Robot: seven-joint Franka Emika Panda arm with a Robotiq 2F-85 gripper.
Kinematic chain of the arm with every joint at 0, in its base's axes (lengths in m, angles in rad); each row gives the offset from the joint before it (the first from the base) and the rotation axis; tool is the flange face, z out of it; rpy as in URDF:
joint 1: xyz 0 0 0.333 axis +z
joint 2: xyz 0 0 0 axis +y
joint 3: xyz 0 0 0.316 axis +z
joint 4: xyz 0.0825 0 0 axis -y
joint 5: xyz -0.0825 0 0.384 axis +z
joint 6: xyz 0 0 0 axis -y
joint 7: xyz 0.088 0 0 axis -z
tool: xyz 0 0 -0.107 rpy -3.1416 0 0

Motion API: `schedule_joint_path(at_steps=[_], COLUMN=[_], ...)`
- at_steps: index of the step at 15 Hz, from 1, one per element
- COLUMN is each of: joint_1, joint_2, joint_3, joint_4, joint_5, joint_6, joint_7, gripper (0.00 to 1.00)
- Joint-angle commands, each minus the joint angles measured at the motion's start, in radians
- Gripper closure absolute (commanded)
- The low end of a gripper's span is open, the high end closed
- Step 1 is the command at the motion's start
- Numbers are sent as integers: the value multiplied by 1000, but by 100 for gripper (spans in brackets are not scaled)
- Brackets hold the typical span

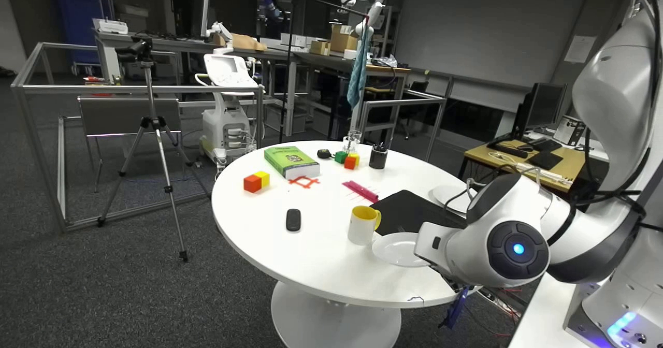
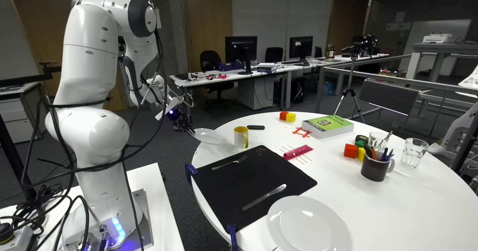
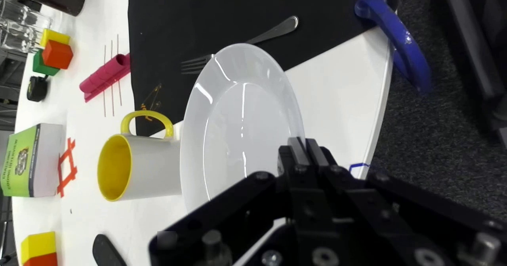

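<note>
The white plate is near the worktop's edge, one side of its rim clenched between the black fingers; whether its underside touches the surface below, I cannot tell. The hold is small and far from the plate's middle — so the likeliest trouble, I judge, is a pivot or a slip, since a smooth glaze would give little friction and the weight lies off to one side. A drop so near the edge could end on the carpet, perhaps with a chip or crack. The yellow-lined mug stands upright just beside the plate, and a sideways swing could knock it over; a low rim could also shove the fork askew. Glossy and shallow, the plate has a broad sloping lip around a flat round well; the mug is a plain white cylinder, also shiny, with a looped yellow handle. Next comes the dull black mat, thin and flat, which carries the polished metal fork and knife. A hard, curved blue clamp sits over the mat's corner. Farther out are a tube-shaped pink roll — its material is hard to tell — a thick book with a green cover, a crisp-edged red block and a clear glass tumbler.
</note>
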Motion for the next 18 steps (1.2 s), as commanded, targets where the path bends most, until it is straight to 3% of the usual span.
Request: schedule_joint_path(at_steps=[1, 18], joint_1=[13, 20], joint_2=[12, 101], joint_3=[-20, -51], joint_4=[16, 22], joint_5=[-20, -117], joint_6=[39, 107], joint_7=[-21, -18], gripper=[99, 99])
